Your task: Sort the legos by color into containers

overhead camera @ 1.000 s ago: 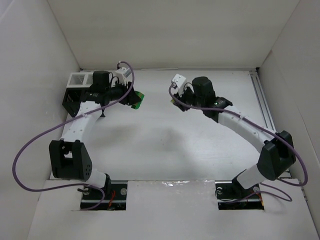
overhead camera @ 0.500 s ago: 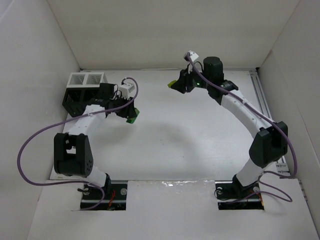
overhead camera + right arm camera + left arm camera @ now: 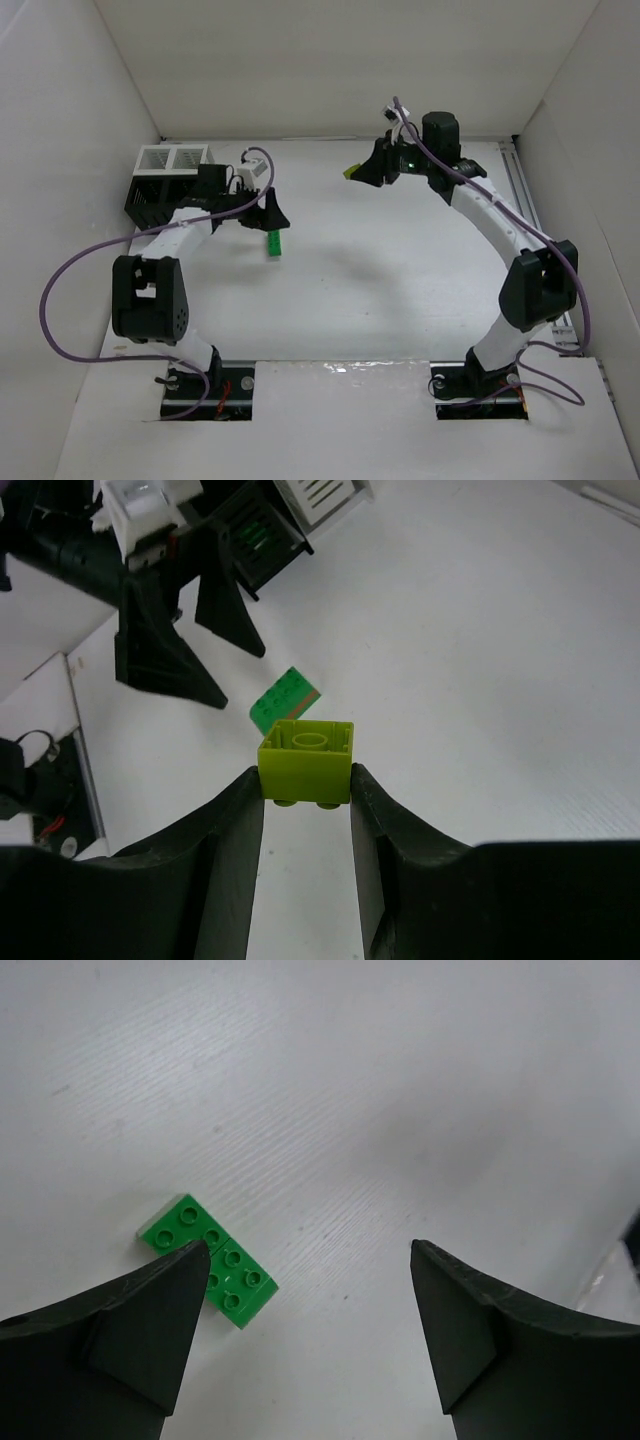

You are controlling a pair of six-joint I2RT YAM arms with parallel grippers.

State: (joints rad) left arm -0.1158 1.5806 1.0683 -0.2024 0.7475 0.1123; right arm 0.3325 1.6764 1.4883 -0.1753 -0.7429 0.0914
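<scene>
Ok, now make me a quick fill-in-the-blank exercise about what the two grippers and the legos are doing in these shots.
1. The right gripper is shut on a ____ brick.
2. The left gripper hangs with its jaws ____ above the green plate, which lies flat on the table.
3. The black rack stands on the ____ arm's side of the table.
Missing words: yellow-green; open; left.
</scene>
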